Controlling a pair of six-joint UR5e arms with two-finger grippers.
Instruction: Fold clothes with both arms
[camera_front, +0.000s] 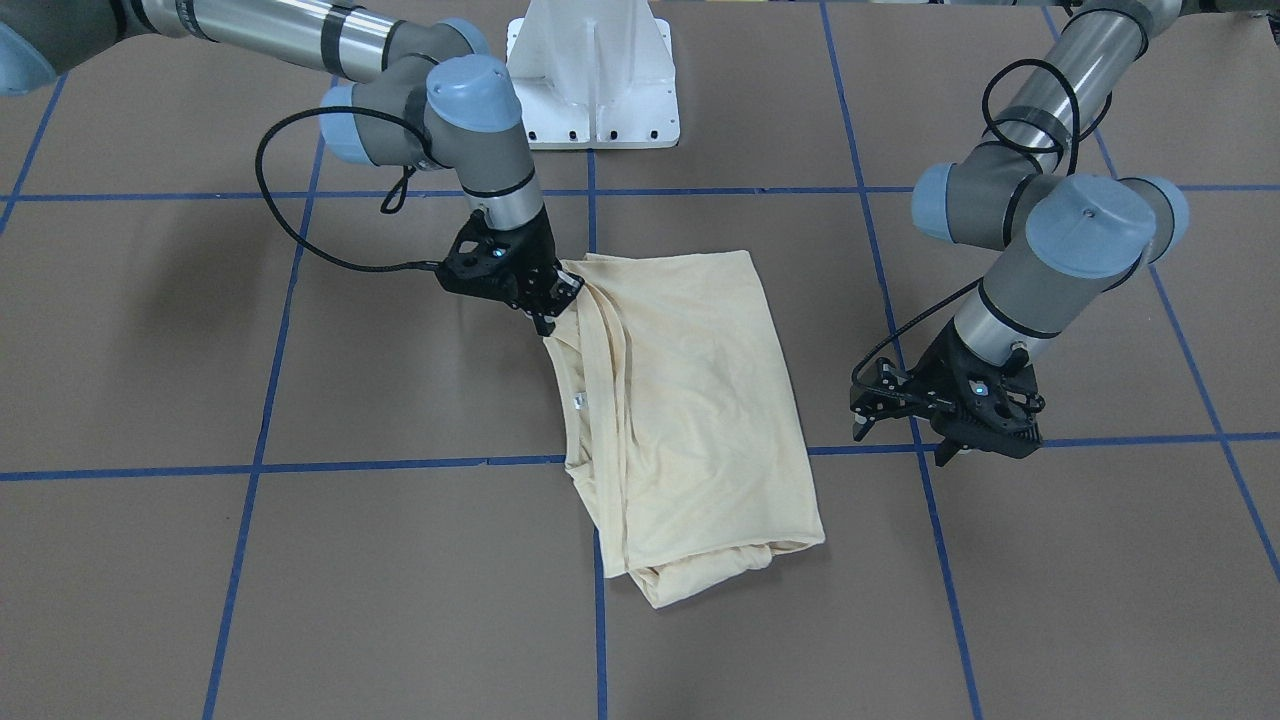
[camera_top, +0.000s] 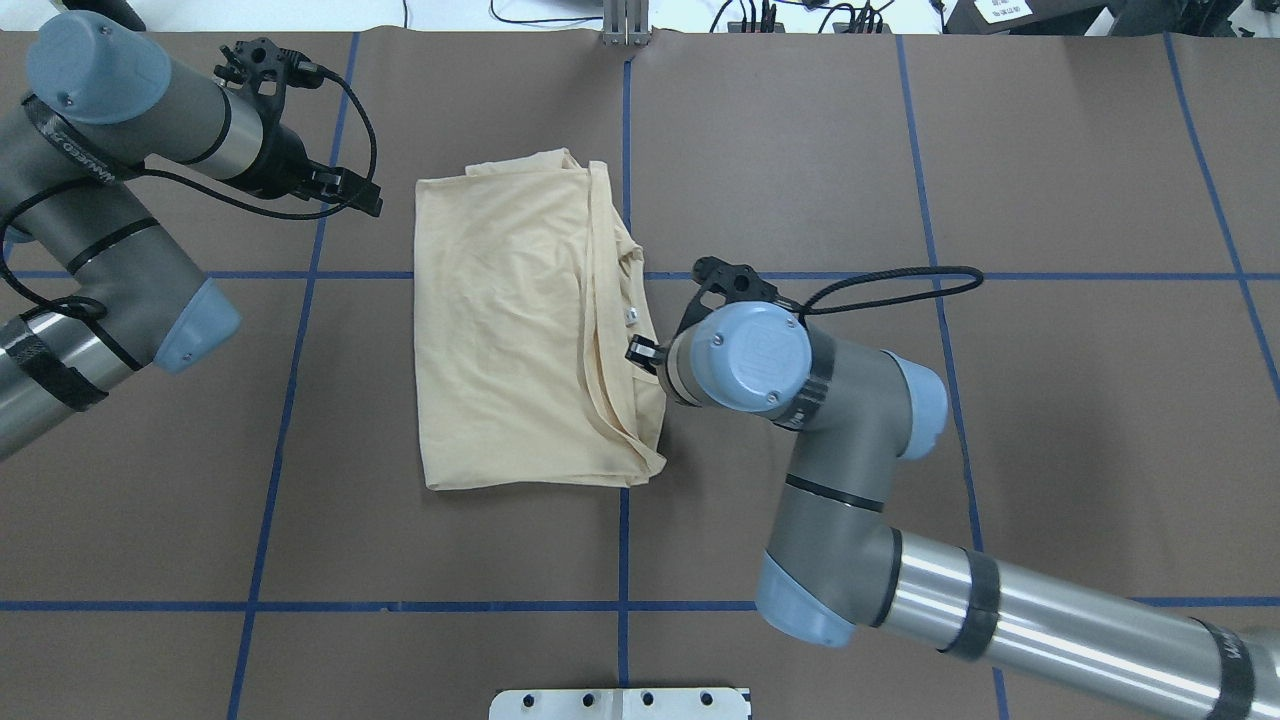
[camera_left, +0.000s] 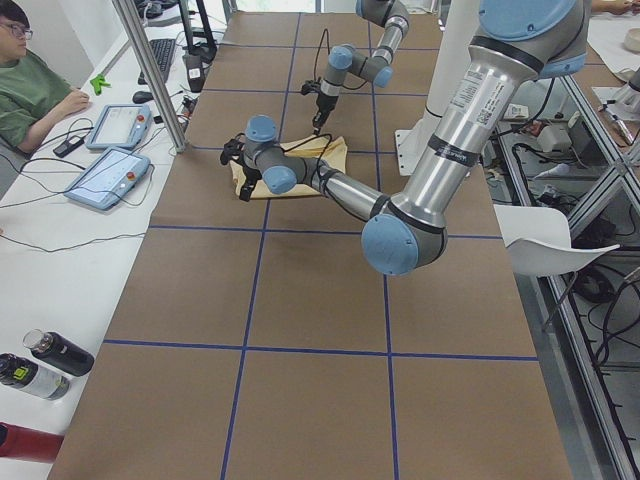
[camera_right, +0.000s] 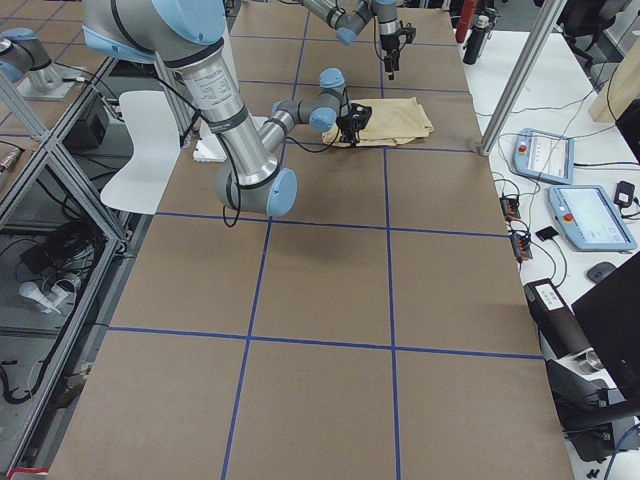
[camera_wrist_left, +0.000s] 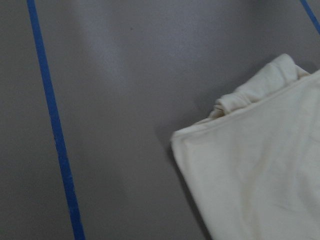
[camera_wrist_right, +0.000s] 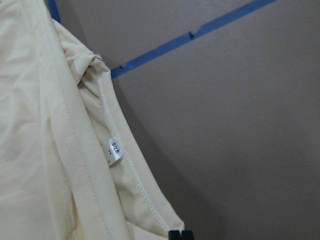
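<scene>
T-shirt (camera_front: 690, 400), cream-yellow and folded into a rough rectangle, lies mid-frame in the front-facing view on the brown table (camera_front: 150, 350). The right gripper (camera_front: 546, 318) at its upper-left corner has its fingers pinched together at the neckline edge, while the left gripper (camera_front: 900, 445) sits at the right, well apart from the fabric, fingers spread. From overhead the T-shirt lies just left of centre, its right edge over a blue tape line (camera_top: 627, 100). The right wrist view shows the white neck label (camera_wrist_right: 114, 150) mid-frame, and the left wrist view shows one T-shirt corner at lower right.
</scene>
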